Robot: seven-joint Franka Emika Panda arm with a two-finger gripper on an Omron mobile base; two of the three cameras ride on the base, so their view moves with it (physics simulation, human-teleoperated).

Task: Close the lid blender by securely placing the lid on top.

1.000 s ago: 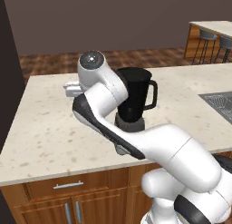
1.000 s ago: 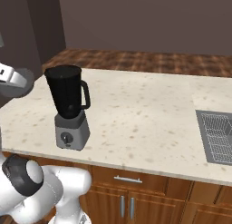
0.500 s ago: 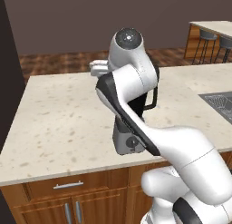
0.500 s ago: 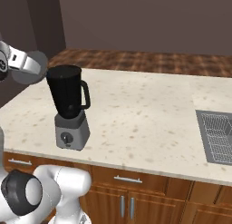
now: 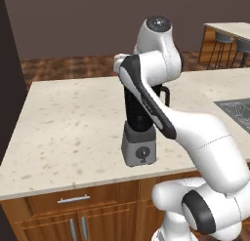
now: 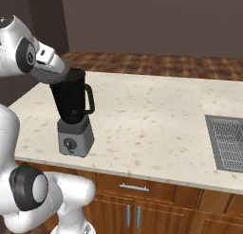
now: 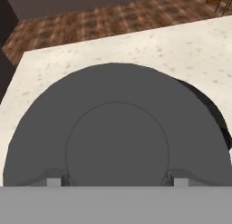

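Observation:
The blender (image 6: 72, 105) stands near the counter's front edge: a black tapered jar with a side handle on a grey base (image 6: 74, 138) with a round dial. In the left base view my arm covers most of the jar, leaving the blender's base (image 5: 140, 150) and handle (image 5: 166, 96) visible. The lid (image 6: 59, 76), a dark grey disc, hangs tilted at the left side of the jar's mouth, with my gripper (image 6: 50, 67) shut on it. In the hand view the lid (image 7: 118, 128) spreads wide, and the black jar rim (image 7: 213, 112) peeks out at its right.
The speckled beige counter (image 6: 147, 119) runs right to a sink with a wire rack (image 6: 228, 143). A dark tall cabinet (image 5: 7, 89) borders the counter's left end. Bar stools (image 5: 229, 45) stand at another counter far back right.
My arm has swung from the counter's left side over to the blender, carrying the lid. The lid now sits at the jar's mouth.

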